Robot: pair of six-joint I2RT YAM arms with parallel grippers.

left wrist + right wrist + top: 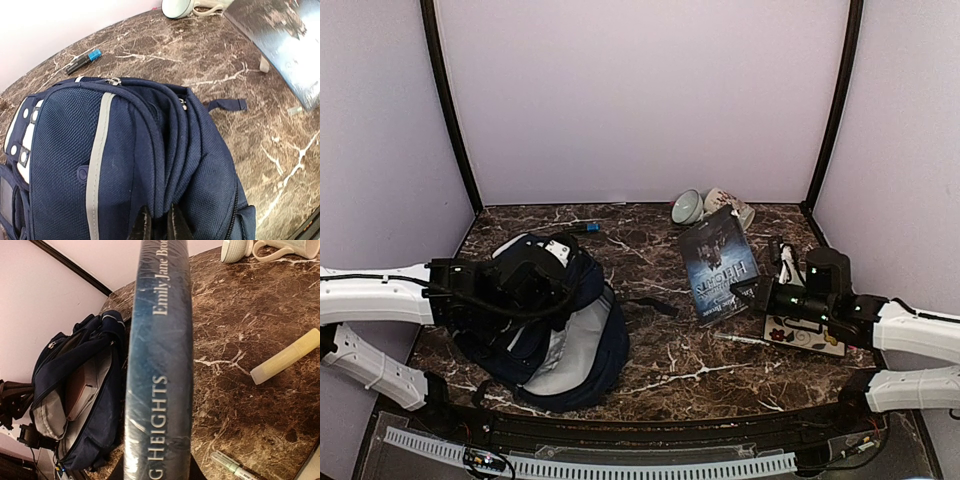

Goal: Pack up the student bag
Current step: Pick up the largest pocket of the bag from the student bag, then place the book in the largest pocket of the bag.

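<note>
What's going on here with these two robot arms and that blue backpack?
They are packing the student bag. The left gripper is shut on a fold of the bag's fabric, while the right gripper holds a book tilted up, to the bag's right. Two cups and a marker lie on the table.

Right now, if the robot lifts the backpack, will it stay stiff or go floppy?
Probably floppy: the backpack is soft cloth, wrinkled and sagging open. It may feel a bit heavy, since a brownish book seems tucked inside.
</note>
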